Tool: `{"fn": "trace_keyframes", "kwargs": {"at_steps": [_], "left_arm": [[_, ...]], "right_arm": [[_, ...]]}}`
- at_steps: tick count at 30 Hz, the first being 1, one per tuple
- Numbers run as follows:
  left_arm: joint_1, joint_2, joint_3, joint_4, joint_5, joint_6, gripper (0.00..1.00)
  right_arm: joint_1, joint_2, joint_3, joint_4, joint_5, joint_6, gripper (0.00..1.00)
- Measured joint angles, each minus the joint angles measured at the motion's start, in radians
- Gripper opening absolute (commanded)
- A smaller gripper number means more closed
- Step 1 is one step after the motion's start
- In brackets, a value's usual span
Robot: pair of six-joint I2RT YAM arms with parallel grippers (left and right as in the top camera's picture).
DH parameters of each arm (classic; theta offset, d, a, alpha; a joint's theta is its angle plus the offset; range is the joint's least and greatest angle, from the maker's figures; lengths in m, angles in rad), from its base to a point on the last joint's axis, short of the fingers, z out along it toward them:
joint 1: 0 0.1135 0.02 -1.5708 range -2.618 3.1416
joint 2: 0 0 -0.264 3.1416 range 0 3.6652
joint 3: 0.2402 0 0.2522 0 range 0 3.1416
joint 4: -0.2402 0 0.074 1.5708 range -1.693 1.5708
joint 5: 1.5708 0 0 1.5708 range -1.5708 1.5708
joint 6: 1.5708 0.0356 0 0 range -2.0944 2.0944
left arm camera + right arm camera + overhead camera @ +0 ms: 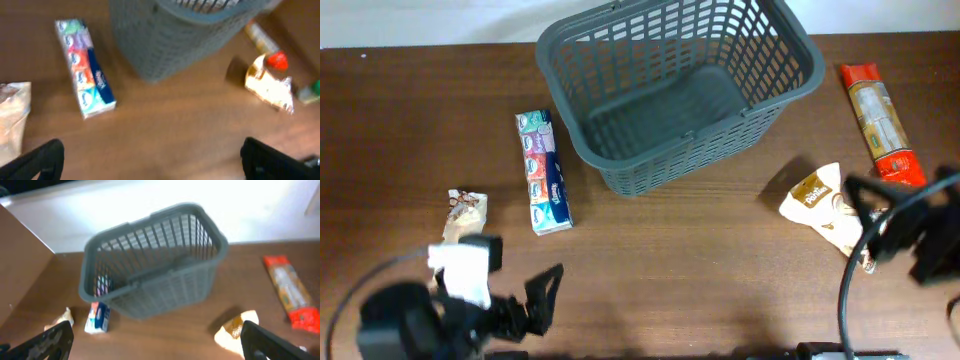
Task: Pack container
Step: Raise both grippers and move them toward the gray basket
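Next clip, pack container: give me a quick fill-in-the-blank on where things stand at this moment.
1. The dark grey basket is ___ inside.
2. Seen from overhead, the tissue pack lies on the basket's ___ side.
3. The long packet on the basket's other side is mostly ___.
4. The left gripper and the right gripper both stand ___.
Missing words: empty; left; red; open.

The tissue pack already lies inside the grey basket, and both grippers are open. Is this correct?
Not quite. The tissue pack lies on the table beside the basket, not inside it, as the overhead view shows. The left gripper and right gripper are indeed open.
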Motion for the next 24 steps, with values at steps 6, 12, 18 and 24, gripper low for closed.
{"fn": "trace_keyframes", "kwargs": {"at_steps": [6,12,18,24], "left_arm": [[-0.064,0.219,0.177,-0.112,0.022,0.09,1.0],[-0.249,0.283,0.222,-0.005,0.167,0.141,1.0],[-0.593,0.306,0.232,0.073,0.034,0.089,1.0],[-1.049,0.473,0.271,0.014,-0.309,-0.125,0.99]], "right_arm": [[0.011,0.245,0.25,0.003,-0.15,-0.01,0.99],[0.011,0.317,0.254,0.0,-0.211,-0.011,0.99],[0.011,0.325,0.27,-0.009,-0.151,-0.011,0.99],[0.011,0.361,0.272,-0.009,-0.057,-0.012,0.99]]}}
